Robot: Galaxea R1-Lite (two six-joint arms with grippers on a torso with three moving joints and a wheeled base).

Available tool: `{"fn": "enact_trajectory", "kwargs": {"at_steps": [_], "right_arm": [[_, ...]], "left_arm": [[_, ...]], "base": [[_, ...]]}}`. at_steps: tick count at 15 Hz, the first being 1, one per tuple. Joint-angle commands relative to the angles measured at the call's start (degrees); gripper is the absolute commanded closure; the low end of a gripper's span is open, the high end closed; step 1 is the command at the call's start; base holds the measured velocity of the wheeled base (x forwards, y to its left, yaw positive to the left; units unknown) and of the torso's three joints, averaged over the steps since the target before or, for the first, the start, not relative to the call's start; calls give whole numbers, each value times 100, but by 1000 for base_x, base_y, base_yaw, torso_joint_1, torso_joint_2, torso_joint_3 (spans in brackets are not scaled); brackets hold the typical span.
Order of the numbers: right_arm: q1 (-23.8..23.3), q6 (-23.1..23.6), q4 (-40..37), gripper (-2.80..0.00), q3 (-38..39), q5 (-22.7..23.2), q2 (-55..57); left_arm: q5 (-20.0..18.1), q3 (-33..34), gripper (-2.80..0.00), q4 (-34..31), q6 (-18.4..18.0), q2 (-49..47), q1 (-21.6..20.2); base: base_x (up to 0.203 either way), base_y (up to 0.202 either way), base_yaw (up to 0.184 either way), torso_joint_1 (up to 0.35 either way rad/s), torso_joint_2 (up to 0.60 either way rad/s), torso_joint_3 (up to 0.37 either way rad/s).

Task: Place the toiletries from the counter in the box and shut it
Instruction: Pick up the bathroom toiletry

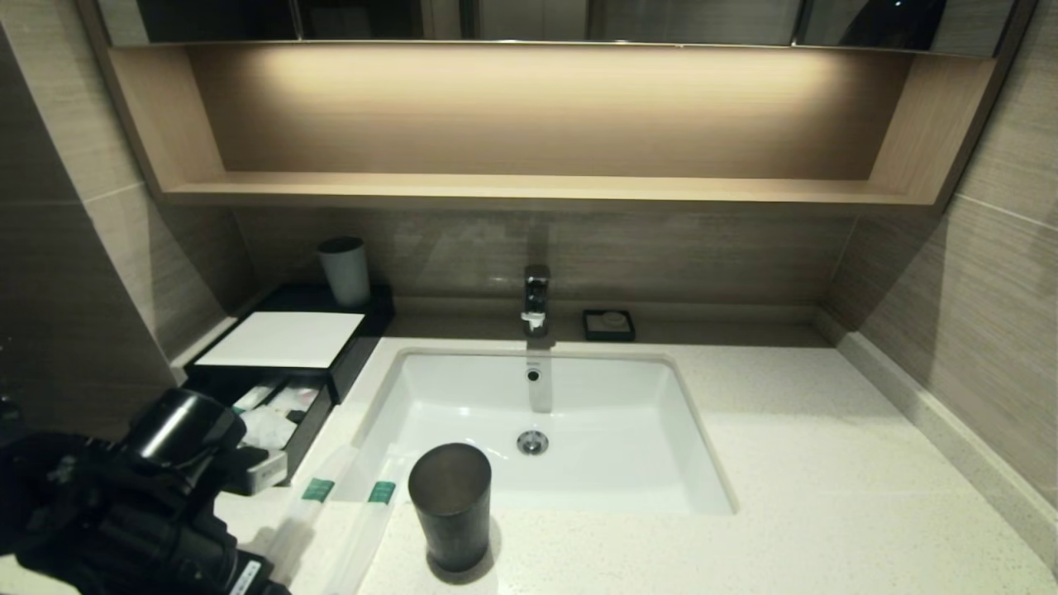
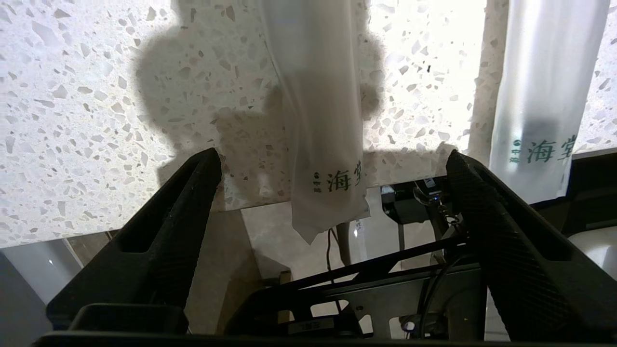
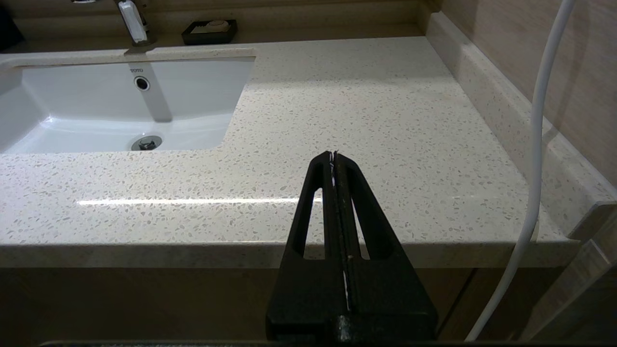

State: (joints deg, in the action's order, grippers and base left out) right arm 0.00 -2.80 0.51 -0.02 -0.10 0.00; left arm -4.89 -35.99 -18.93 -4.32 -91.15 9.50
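The left gripper (image 2: 332,164) hangs spread wide over the nearer packet (image 2: 318,120), which overhangs the counter (image 2: 96,96) edge; the second packet (image 2: 544,96) lies beside it. A clean pinch probably means centring first. The box (image 1: 281,339) drawer stands open; the right gripper (image 3: 333,156) is parked, fingers together.

Grey-brown tiled walls (image 1: 984,273), lit wooden shelf niche (image 1: 537,124) beneath mirrored cabinets (image 1: 529,18), chrome faucet (image 1: 536,299).

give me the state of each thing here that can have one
box: drawer pulled open, items inside
two packets: lying flat on the counter, ends overhanging its front edge
left gripper: open, over one packet's end
right gripper: shut, empty, parked near counter's front edge
dark cup: upright
faucet: off
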Motion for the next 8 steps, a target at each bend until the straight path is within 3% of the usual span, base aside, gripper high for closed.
{"fn": "enact_trajectory", "kwargs": {"at_steps": [1, 8], "right_arm": [[0, -1, 2, 0, 2, 1, 9], [0, -1, 2, 0, 2, 1, 9]], "left_arm": [[79, 10, -280, 69, -7, -26, 0], [190, 48, -280, 241, 10, -96, 8]], "base": [[0, 0, 0, 0, 0, 0], [0, 0, 0, 0, 0, 0]]}}
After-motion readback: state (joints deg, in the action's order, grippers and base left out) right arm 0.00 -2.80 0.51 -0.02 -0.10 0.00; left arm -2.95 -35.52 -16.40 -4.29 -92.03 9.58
